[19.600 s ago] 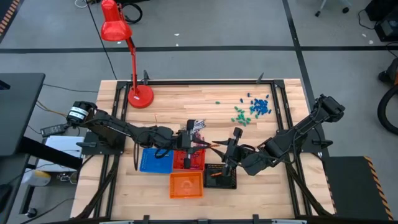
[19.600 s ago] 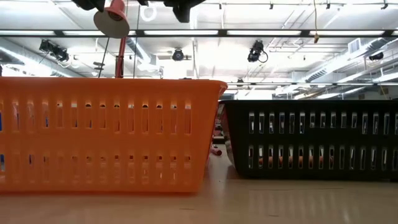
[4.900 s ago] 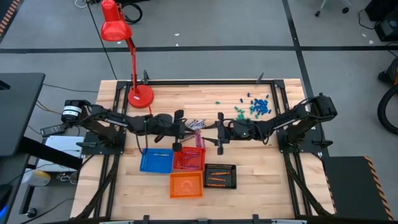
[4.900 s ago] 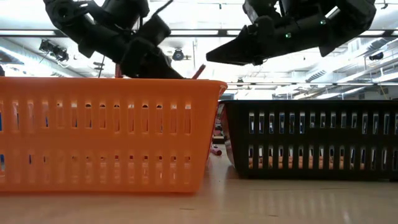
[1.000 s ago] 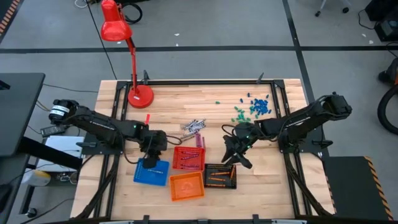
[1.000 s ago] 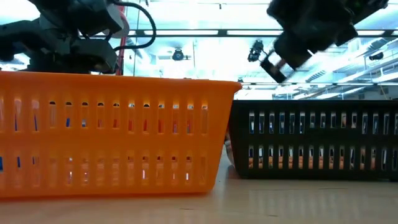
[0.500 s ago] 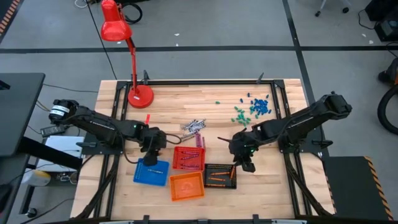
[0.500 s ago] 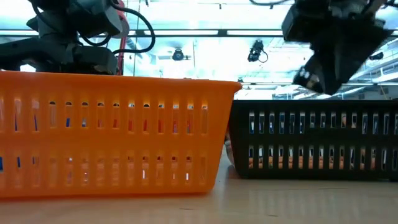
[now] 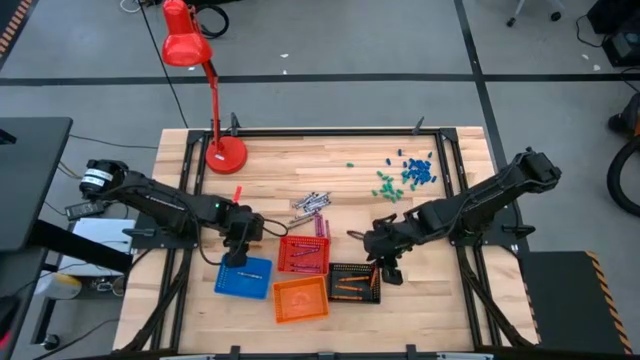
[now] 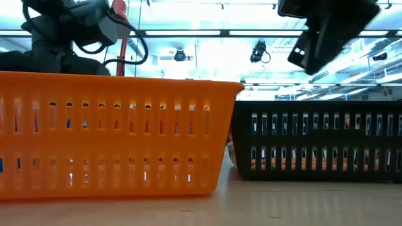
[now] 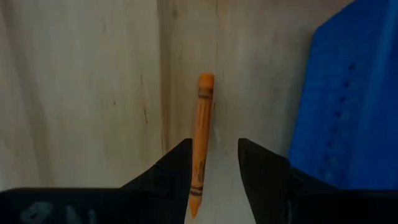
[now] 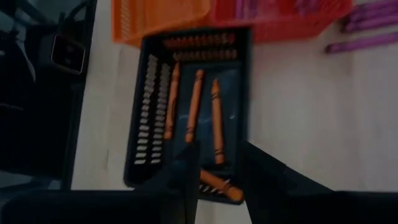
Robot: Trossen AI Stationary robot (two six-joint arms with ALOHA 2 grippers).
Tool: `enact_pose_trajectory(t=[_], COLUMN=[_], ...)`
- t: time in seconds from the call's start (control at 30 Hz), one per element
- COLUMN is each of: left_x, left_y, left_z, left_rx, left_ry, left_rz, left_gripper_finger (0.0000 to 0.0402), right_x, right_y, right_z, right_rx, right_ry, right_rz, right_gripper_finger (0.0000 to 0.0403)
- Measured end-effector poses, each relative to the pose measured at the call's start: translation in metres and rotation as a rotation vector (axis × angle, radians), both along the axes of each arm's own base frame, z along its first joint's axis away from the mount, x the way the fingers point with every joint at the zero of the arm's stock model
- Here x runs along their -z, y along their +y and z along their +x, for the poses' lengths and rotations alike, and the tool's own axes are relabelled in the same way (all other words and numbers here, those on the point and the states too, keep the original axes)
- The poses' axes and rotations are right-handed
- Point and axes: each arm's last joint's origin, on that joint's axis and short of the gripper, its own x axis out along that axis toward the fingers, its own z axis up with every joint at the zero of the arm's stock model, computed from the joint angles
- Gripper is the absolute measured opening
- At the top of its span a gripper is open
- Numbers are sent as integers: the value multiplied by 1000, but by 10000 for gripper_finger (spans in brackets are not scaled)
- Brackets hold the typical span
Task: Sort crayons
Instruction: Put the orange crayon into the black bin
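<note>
Wooden tabletop carries four small baskets, and since a moment ago the right gripper (image 9: pixel 389 268) has swung from beside the black basket (image 9: pixel 354 283) to just over its near corner. Its fingers (image 12: pixel 264 171) stand part open and empty; orange crayons (image 12: pixel 195 106) lie in the basket straight ahead of them, one just beyond the tips. That reads as a reach for that nearest crayon. The left gripper (image 9: pixel 237 256) has moved down and across in that time, low at the table beside the blue basket (image 9: pixel 243 277). Its fingers (image 11: pixel 177 171) straddle an orange crayon (image 11: pixel 201 140) lying on the wood, part open, and I cannot tell whether they touch it. More crayons (image 9: pixel 312 201) wait unsorted, well clear of both grippers.
</note>
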Motion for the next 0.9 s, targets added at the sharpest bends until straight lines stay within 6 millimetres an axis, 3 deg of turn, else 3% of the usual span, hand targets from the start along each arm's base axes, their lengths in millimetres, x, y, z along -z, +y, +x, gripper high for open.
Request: enact_pose_trajectory(t=[0.43,0.77,0.9], left_x=[21,23,23], left_y=[-8,-10,-10], left_z=[2,1,1], left_rx=[7,-31,-57], left_ry=[84,87,87], left_rz=[156,183,176], left_gripper_finger=[134,20,17], right_x=[5,2,1], right_y=[25,47,56], right_z=[-5,-13,-17], right_rx=[48,101,124], right_ry=[-25,-74,-104], right_rz=[-52,-32,-34], right_gripper_finger=[109,109,109])
